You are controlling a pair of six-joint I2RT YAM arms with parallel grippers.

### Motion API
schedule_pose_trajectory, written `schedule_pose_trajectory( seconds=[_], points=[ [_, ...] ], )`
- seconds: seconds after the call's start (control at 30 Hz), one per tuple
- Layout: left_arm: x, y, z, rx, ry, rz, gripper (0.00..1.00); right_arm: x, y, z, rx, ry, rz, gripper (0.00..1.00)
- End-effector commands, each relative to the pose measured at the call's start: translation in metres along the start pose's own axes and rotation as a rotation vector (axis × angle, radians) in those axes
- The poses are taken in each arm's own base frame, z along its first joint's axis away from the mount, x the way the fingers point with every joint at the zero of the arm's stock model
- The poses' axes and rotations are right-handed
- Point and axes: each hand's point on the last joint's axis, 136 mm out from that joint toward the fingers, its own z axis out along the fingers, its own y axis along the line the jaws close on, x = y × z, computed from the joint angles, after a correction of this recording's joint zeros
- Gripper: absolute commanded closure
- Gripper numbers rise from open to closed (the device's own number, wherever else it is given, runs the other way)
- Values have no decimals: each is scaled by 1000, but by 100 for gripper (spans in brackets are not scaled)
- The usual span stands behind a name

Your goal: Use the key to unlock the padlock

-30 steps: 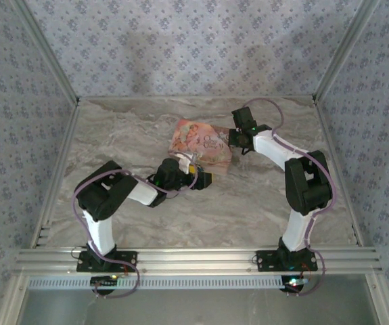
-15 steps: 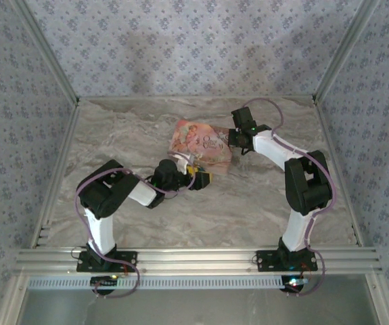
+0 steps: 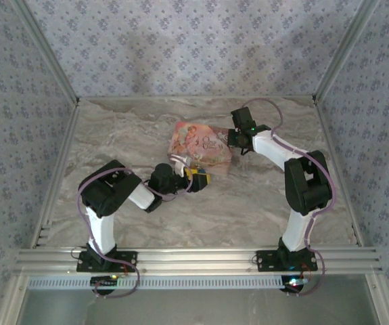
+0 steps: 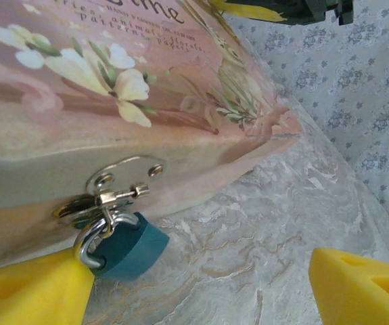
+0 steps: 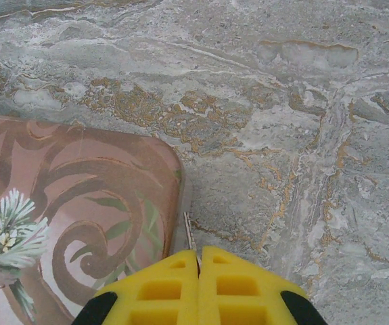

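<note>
In the left wrist view the small blue padlock (image 4: 130,244) hangs by its metal shackle from the silver hasp (image 4: 116,186) on the side of the pink illustrated box (image 4: 113,88). My left gripper (image 4: 201,291) is open. Its left fingertip (image 4: 32,291) sits right against the padlock's shackle, and its right fingertip (image 4: 360,284) stands far off over bare table. My right gripper (image 5: 199,252) is shut on the key (image 5: 189,233), a thin metal sliver poking out between its pads beside the box corner (image 5: 79,203). From above, the left gripper (image 3: 197,177) is at the box's near edge and the right gripper (image 3: 235,139) at its right edge.
The pink box (image 3: 201,143) lies mid-table on the marbled top (image 3: 248,196). Patterned walls and metal frame rails (image 3: 194,257) close in the workspace. Open table lies in front of the box and to its left.
My left gripper has shifted slightly left along the box's near edge and its jaws have narrowed a little. The right arm has held still.
</note>
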Motion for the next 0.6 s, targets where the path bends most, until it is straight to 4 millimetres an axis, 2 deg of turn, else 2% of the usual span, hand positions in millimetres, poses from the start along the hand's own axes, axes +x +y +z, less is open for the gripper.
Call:
schedule_pose_trajectory(
  seconds=[0.0,0.33,0.47,0.57],
  points=[
    [-17,-20,-1,92,-66,30,20,7,7,2,-12,36,4,100],
    [-14,-18,16,108,-37,14,18,9,7,3,-9,40,0,100],
    [-8,-9,20,87,-16,-14,25,8,7,3,-9,40,0,100],
    [-6,0,17,67,-37,-38,25,8,8,2,-10,38,0,100]
  ],
)
